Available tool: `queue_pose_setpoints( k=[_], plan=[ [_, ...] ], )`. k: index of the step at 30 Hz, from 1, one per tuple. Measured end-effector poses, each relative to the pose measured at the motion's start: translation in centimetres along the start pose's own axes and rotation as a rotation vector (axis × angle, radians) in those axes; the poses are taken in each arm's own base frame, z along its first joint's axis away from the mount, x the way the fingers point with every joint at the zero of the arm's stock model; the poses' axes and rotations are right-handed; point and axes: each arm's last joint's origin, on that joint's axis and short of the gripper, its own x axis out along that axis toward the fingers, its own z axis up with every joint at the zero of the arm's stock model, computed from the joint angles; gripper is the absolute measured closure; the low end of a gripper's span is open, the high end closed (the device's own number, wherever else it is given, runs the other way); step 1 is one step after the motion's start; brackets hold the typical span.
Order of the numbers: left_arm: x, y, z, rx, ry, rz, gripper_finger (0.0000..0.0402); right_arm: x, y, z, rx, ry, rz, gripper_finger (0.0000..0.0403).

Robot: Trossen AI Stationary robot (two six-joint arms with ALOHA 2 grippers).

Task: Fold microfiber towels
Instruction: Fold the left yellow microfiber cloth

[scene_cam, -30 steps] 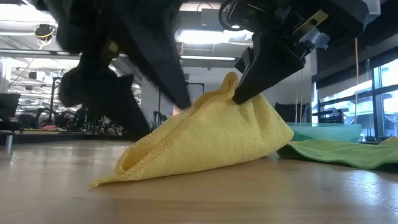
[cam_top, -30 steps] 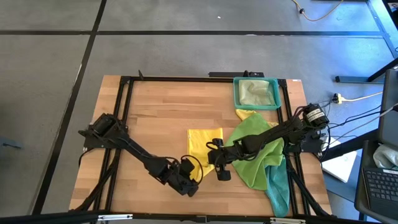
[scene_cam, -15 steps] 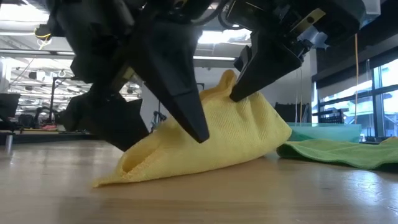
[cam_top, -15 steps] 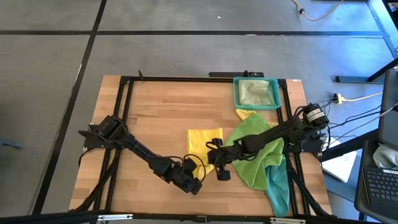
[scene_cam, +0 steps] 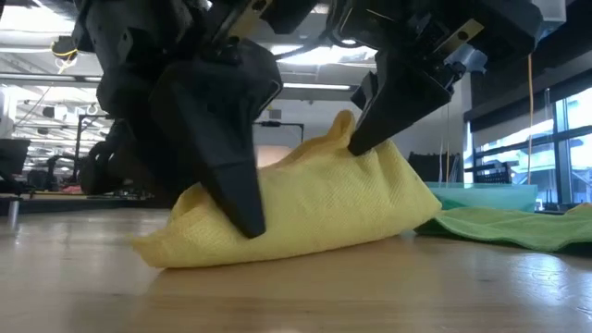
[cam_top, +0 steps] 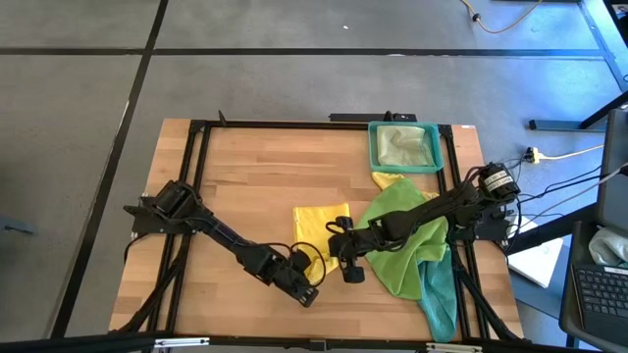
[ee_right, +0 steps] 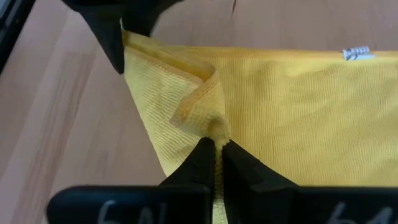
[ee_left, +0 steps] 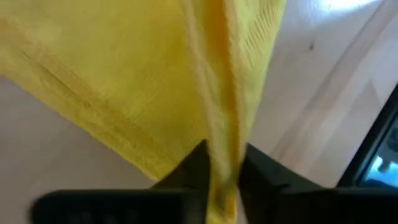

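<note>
Left gripper [scene_cam: 242, 208]: near the table's front edge; its dark fingers are pinched on the near-left corner of the soft yellow microfiber towel [cam_top: 316, 227]. The left wrist view shows cloth squeezed between the two fingertips [ee_left: 194, 167]; from above, the arm hides that corner entirely.
Right gripper [ee_right: 215, 149]: just beyond and to the right of the left one, closed on a raised fold of the same yellow towel. The right wrist view shows the crease caught between its tips; the low view shows the cloth lifted into a peak there.
Yellow towel, what is hidden: in the high view both grippers partly cover its near part, so the far, flat half shows, and some crumpled cloth between them. The low view shows the bunched hump but not how far it reaches back. A small white label [ee_right: 356, 53] on its edge shows only in the right wrist view.
Wooden table [cam_top: 245, 186]: pale planks in a black frame; the towel lies near its middle, toward the front.
Bright green microfiber towel [cam_top: 412, 250]: spread to the right of the yellow one, partly under the right arm.
Teal microfiber towel [cam_top: 440, 294]: hangs at the near-right edge, mostly covered by the green one.
Second yellow cloth [cam_top: 389, 180]: only a corner shows beyond the green towel.
Teal plastic tray [cam_top: 373, 147]: far right; a pale olive-green cloth [cam_top: 404, 147] lies in it.
</note>
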Motion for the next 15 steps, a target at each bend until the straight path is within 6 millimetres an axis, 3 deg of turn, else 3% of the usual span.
queue_pose_setpoints(
  k=[3,10,15],
  plan=[
    [-0.1,-0.1,0.1,0.014,0.068,-0.019,0.0392,-0.1,-0.1,-0.2,0.016,0.028,-0.005,0.0387],
    [-2.8,-0.6,1.8,0.058,0.08,-0.06,0.04,-2.3,-0.4,-0.1,0.013,0.05,-0.019,0.0386],
    [-4.8,0.4,4.5,0.142,0.056,0.01,0.0401,-3.0,-0.6,-0.2,0.014,0.068,-0.028,0.0386]
  ],
)
